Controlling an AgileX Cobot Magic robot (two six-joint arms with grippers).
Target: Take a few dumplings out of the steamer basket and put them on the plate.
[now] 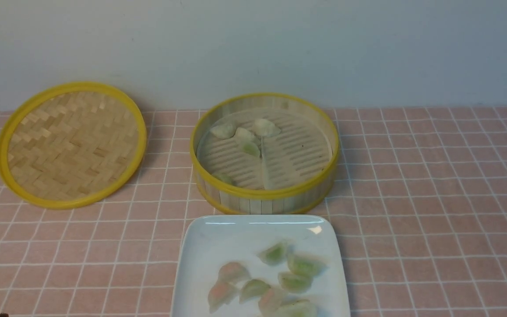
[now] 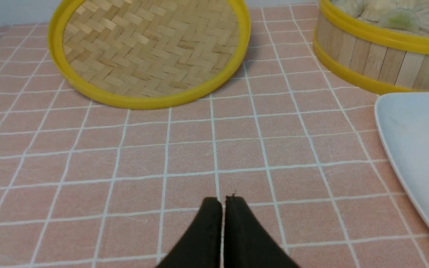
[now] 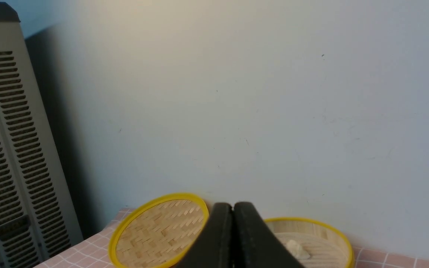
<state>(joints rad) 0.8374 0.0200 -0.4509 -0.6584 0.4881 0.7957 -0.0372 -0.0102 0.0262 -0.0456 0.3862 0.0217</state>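
Staged tabletop test setting, dressed as a kitchen rather than a working one. Flat surface covered by a pink cloth (image 1: 434, 185) printed with a white tile grid. Backed by a plain, bare pale wall (image 1: 253, 44), lightly scuffed. Food props laid out: bamboo steamer basket (image 1: 264, 193), woven lid (image 1: 72, 143) leaning against the wall, white plate (image 1: 200, 251), dumplings (image 1: 275, 277). Tall grey louvred metal cabinet or unit (image 3: 9, 149) standing beside the table, of equipment-room character. Black gripper tips visible in both wrist views, consistent with a robotics lab.
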